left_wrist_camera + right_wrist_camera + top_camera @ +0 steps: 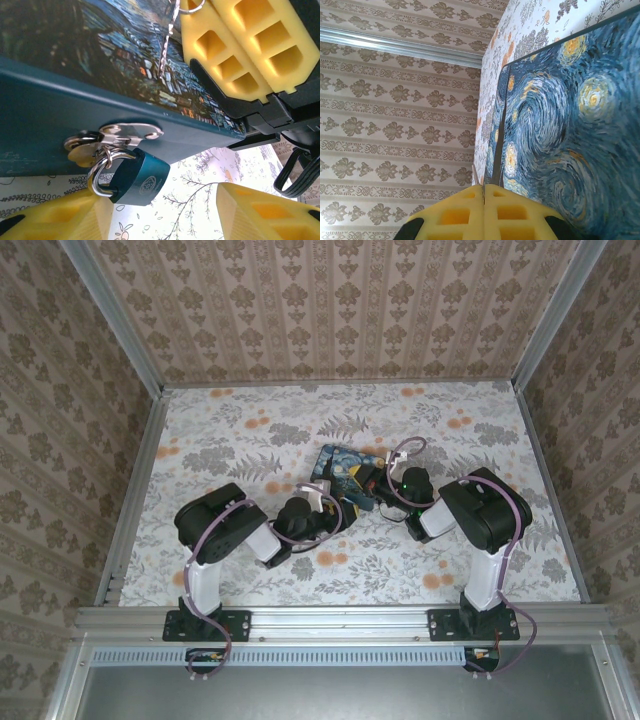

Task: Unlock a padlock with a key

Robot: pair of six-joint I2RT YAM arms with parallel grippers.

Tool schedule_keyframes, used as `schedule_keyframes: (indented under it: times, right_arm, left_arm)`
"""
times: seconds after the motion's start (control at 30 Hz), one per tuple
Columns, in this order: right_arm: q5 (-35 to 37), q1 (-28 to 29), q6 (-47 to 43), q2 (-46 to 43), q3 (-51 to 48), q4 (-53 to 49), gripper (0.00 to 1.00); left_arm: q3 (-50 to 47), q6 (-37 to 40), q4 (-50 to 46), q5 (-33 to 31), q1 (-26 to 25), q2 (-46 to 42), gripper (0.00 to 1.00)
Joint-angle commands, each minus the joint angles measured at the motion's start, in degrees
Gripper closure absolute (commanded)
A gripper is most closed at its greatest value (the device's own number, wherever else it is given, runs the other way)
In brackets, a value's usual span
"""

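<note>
My left gripper (162, 202) is partly open, grasping nothing. The padlock (140, 180) hangs just ahead of it, its body over the gap and its shackle end just above one yellow finger (55, 220). Its shackle loops through the hasp (127, 132) on the side of the box (75, 110). Its long axis lies slantwise across the wrist view, the shackle end toward that finger and the teal body pointing into the gap between my fingers. I cannot tell where the keyhole is.

My right gripper (484, 191) is clenched, pads pressed together over the box lid. The key (165, 47), a thin jagged strip, sticks out from its fingertips, its long axis pointing down toward the box's edge.
</note>
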Motion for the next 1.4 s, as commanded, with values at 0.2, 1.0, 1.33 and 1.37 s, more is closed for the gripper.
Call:
schedule_keyframes:
  times: [0.2,1.0,1.33,1.37]
  right_arm:
    - [-0.2,0.1,-0.1,1.7,-0.6,-1.0,1.0]
    - [0.0,0.2,-0.2,1.9,-1.2,-1.0,1.0]
    - [0.1,0.1,-0.2,2.1,-1.2,-0.9,1.0]
    - [0.1,0.2,-0.2,2.2,-1.2,-0.9,1.0]
  left_arm:
    - [0.9,-3.2,1.8,-4.2,-0.3,1.6,0.43]
    - [2.4,-5.7,1.9,-6.3,-0.8,1.4,0.6]
    - [3.1,-7.0,2.0,-7.0,-0.5,1.1,0.72]
    - [3.2,-7.2,2.0,-7.0,-0.5,1.1,0.75]
